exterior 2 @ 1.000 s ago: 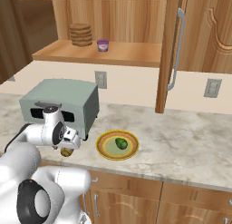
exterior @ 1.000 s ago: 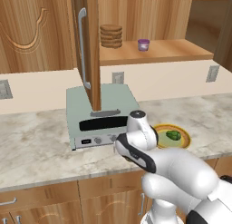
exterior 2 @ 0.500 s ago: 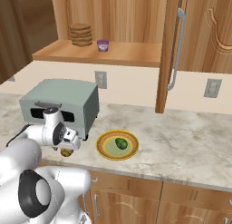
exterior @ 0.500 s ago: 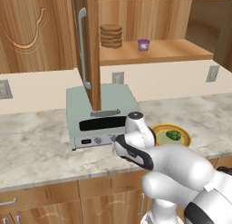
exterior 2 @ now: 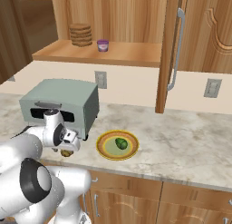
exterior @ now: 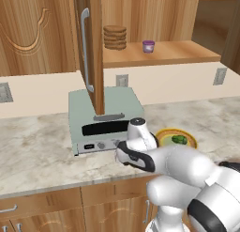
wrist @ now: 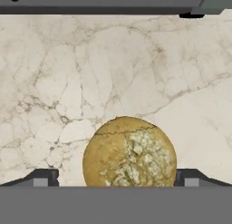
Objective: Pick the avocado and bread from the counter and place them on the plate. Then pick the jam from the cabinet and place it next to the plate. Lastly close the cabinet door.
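The bread (wrist: 129, 153), a round tan lump, lies on the marbled counter (wrist: 113, 69) between the two fingertips of my gripper (wrist: 117, 180), which is open with a gap on the left side only. From the right base view the gripper (exterior 2: 68, 147) hangs low in front of the toaster, straight over the bread (exterior 2: 67, 153). The avocado (exterior 2: 121, 143) (exterior: 178, 140) rests on the yellow plate (exterior 2: 102, 148) (exterior: 164, 135), to the right of my hand. The purple jam (exterior 2: 103, 45) (exterior: 148, 46) stands on the shelf of the cabinet (exterior 2: 131, 53). The cabinet door (exterior 2: 170, 51) (exterior: 91, 48) is swung open.
A pale green toaster oven (exterior 2: 61, 105) (exterior: 105, 118) stands just behind my hand. A stack of flat brown discs (exterior 2: 80, 35) sits left of the jam on the shelf. The open door's lower edge hangs above the counter (exterior 2: 190, 146) near the plate.
My hand has eased slightly lower over the bread. The jaws have stayed wide, and the avocado, plate and jam have not moved.
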Robot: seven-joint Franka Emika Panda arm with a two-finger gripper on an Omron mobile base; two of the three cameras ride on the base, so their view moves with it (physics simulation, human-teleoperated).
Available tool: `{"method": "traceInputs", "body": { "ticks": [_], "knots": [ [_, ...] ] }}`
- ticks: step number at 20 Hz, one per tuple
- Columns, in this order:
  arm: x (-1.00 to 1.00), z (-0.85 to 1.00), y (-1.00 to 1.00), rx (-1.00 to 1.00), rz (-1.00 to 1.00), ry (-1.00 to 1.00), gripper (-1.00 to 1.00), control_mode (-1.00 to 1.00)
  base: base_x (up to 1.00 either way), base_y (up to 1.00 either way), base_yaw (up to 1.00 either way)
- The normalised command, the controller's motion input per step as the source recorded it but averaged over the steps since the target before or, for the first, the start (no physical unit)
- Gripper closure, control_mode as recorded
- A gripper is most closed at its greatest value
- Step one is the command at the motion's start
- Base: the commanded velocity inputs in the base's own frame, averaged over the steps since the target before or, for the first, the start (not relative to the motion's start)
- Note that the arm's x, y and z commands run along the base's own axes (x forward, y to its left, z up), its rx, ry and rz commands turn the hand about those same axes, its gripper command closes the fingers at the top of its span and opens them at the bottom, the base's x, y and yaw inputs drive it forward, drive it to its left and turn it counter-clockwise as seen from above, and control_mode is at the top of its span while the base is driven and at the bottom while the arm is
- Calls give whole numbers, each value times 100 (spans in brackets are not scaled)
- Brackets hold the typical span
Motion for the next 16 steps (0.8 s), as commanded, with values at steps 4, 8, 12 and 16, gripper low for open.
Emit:
{"method": "traceInputs", "body": {
  "ticks": [4,8,12,16],
  "knots": [
    [0,-23,0,0,0,0,-100,-100,0,0,0],
    [0,-21,-2,0,0,0,100,-100,0,0,0],
    [-8,-26,-37,0,0,0,100,-100,0,0,0],
    [-31,8,-42,1,0,-7,100,-100,0,0,0]
  ]
}}
